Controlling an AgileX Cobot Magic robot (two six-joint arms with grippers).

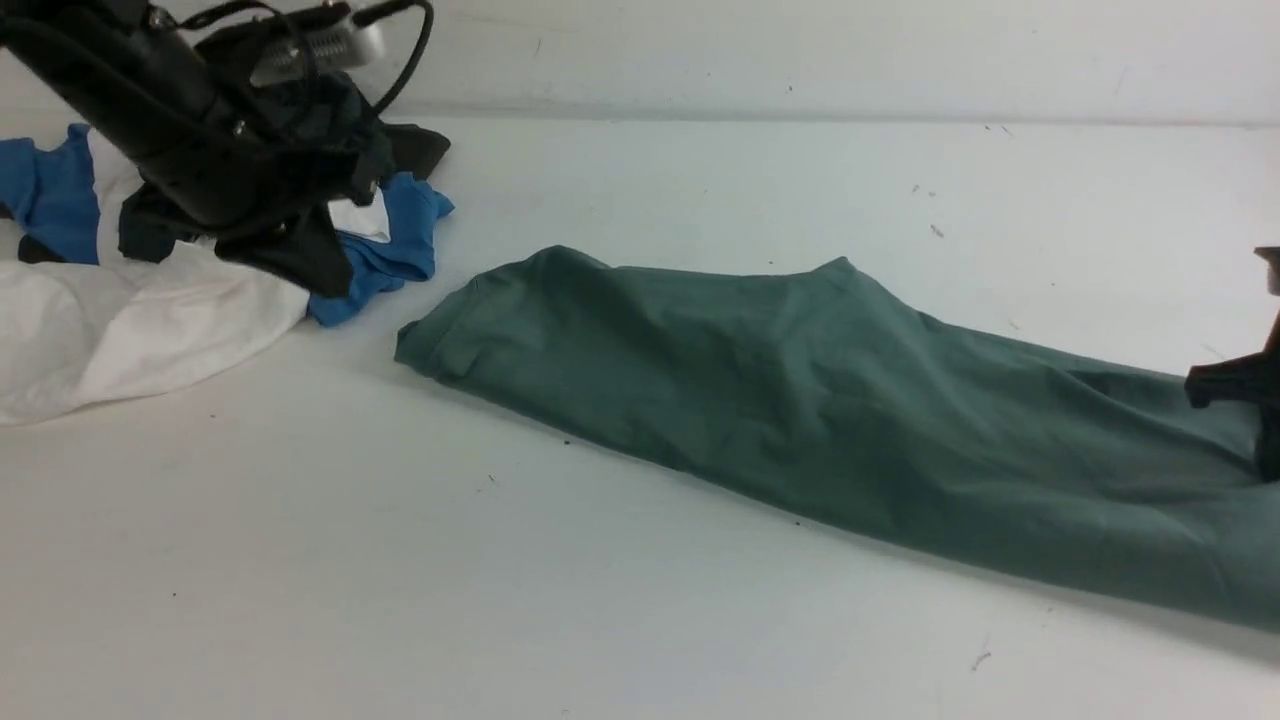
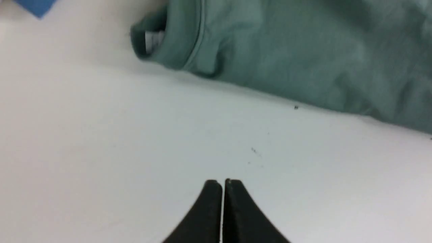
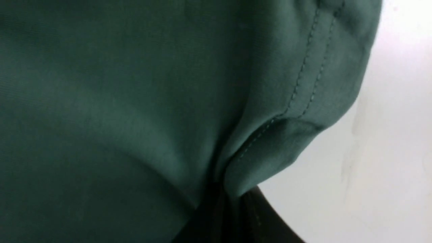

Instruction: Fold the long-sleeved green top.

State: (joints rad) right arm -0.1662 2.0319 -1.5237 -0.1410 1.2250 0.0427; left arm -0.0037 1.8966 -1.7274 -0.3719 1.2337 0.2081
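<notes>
Two arms out, only one has cloth: we're at the grab stage of the fold.
From our left, the left arm (image 1: pixel 180 150) crosses the garment heap (image 1: pixel 130 310), left jaws pressed shut on nothing above bare desk (image 2: pixel 101 135). The green long-sleeved top (image 1: pixel 800 390) sprawls from mid-desk rightward, and right jaws pinch its stitched edge (image 3: pixel 303 84). Next, we reckon, left jaws must open and take the collar (image 2: pixel 182 37).

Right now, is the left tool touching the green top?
Apart. The left wrist view shows the left tool shut, with a plain strip of white table between its tips and the green top.
</notes>
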